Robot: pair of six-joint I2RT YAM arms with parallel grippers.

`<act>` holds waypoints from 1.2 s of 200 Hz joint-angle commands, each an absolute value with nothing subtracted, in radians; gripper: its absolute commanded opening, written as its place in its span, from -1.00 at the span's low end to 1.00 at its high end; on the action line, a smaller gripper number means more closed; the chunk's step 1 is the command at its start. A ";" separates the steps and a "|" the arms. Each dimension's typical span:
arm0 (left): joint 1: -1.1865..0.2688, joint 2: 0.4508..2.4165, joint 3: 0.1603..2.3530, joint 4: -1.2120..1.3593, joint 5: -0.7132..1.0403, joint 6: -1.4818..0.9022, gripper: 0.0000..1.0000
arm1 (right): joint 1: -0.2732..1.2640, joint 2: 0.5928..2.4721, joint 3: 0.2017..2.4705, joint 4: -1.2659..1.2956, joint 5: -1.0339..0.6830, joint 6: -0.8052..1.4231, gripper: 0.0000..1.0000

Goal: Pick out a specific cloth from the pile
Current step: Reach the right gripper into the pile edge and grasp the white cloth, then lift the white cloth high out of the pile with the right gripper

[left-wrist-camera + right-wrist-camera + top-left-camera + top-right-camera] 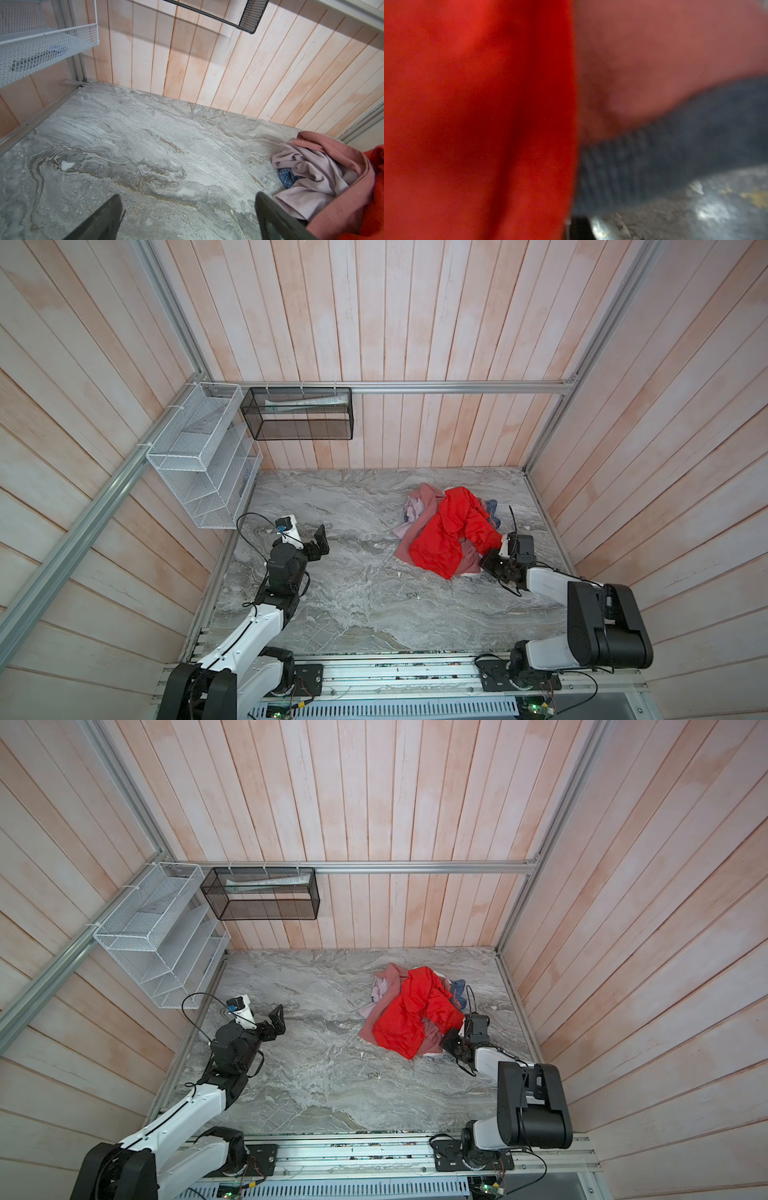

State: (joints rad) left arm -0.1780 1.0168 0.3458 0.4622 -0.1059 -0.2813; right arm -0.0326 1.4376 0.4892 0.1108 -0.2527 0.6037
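Note:
The pile (444, 531) (411, 1011) lies at the back right of the marble table: a bright red garment (453, 526) on top, dusty pink fabric (424, 506), lilac cloth (311, 170) and blue patterned cloth (287, 179). The white cloth is almost wholly hidden; only a thin white edge (471, 573) shows at the pile's near rim. My right gripper (487, 562) (449, 1042) is shut and pushed into the pile's near right edge under a red sleeve. What lies between its jaws is hidden. One dark fingertip (579, 228) shows beside red and pink fabric. My left gripper (322, 537) (188, 207) hovers open over bare marble.
A white mesh rack (199, 456) hangs on the left wall and a black mesh basket (299, 414) on the back wall. Wooden walls close in three sides. A metal rail (395, 672) with both arm bases runs along the front edge.

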 commanded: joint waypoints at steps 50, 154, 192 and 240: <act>-0.178 0.997 0.333 0.454 -0.144 -0.303 1.00 | -0.049 1.134 0.588 -0.016 -0.156 0.604 -1.00; -0.178 1.003 0.342 0.456 -0.100 -0.325 1.00 | 0.000 1.045 1.222 -0.235 -0.139 0.446 -1.00; -0.178 1.005 0.342 0.458 -0.091 -0.334 1.00 | 0.023 1.123 1.453 -0.260 -0.156 0.394 -1.00; -0.178 0.999 0.344 0.441 -0.086 -0.342 1.00 | 0.111 1.274 1.709 -0.255 -0.150 0.335 -1.00</act>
State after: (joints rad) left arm -0.1780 1.0077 0.3454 0.4583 -0.1043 -0.3302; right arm 0.0696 1.2137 1.6058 -0.2600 -0.1539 0.3851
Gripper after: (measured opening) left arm 0.999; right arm 0.045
